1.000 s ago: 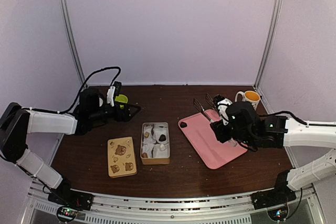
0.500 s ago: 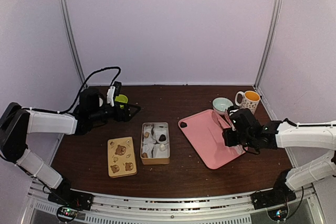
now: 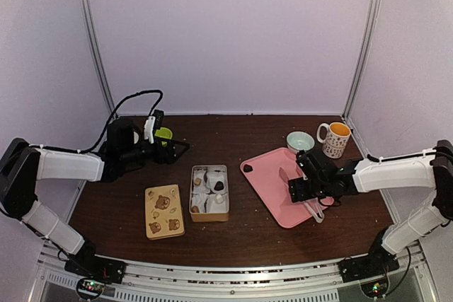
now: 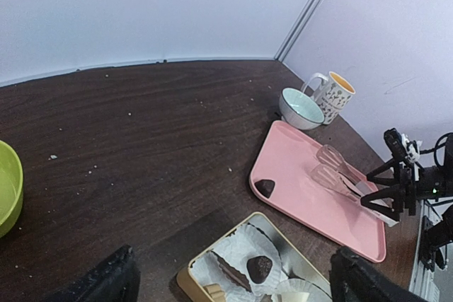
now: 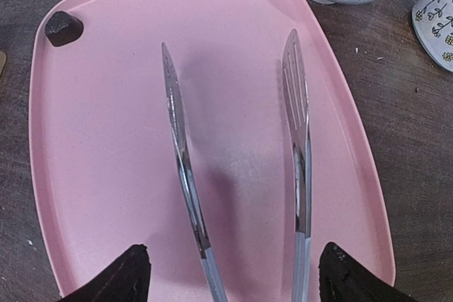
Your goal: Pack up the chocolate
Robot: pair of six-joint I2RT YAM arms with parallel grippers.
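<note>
Right wrist view looks straight down on the pink tray (image 5: 85, 196). The right gripper (image 5: 233, 263) hangs low over the near part of this tray, and its two fingers (image 5: 131, 277) stand wide apart. The metal tongs (image 5: 180, 146) lie on the tray between the fingers with their arms spread. One arm of the tongs is clearly apart from the finger beside it, so the jaws are released and not pressing. One dark chocolate (image 5: 64, 27) sits at the far left corner of the tray, off to the left of the tongs' tips.

Seen from above, the right arm reaches in from the right side of the tray, forearm nearly level. The left gripper (image 4: 233, 270) is well to the left of the tray, jaws wide and holding nothing. The open tin (image 3: 210, 217), just left of the tray, holds more chocolate pieces in paper cups.
</note>
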